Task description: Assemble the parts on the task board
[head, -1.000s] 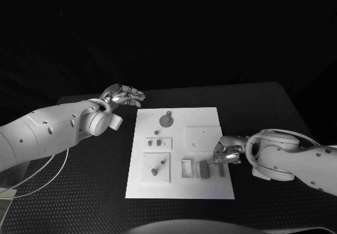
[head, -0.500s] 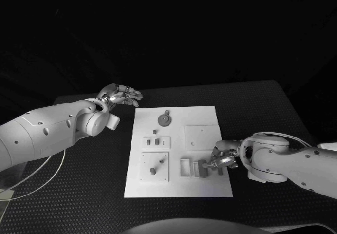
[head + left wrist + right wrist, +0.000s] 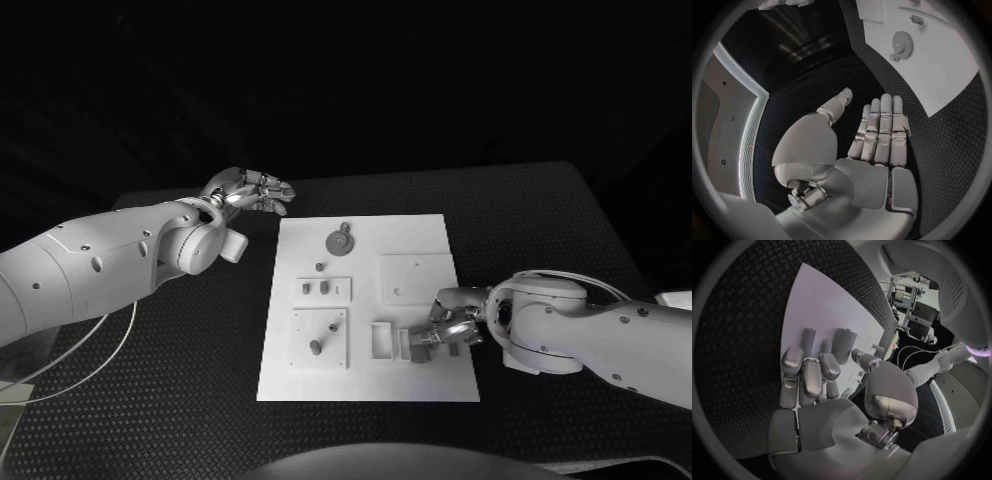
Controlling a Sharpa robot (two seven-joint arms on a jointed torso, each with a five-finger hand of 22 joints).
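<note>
The white task board lies mid-table. On it are a grey gear, a small slotted block, a square plate with a grey peg and an upright grey part beside a white holder. My right hand hovers over the board's right side, fingers curled down above the grey part. In the right wrist view two grey parts stand just past the fingertips; a grip is not clear. My left hand hovers off the board's far left corner, fingers straight and holding nothing.
The left wrist view also takes in the board and the gear. A thin cable loops on the black table under my left arm. Another flat white plate sits on the board just beyond my right hand.
My right hand has moved a little left over the board, now covering one of the two grey parts. The left hand has hardly moved.
</note>
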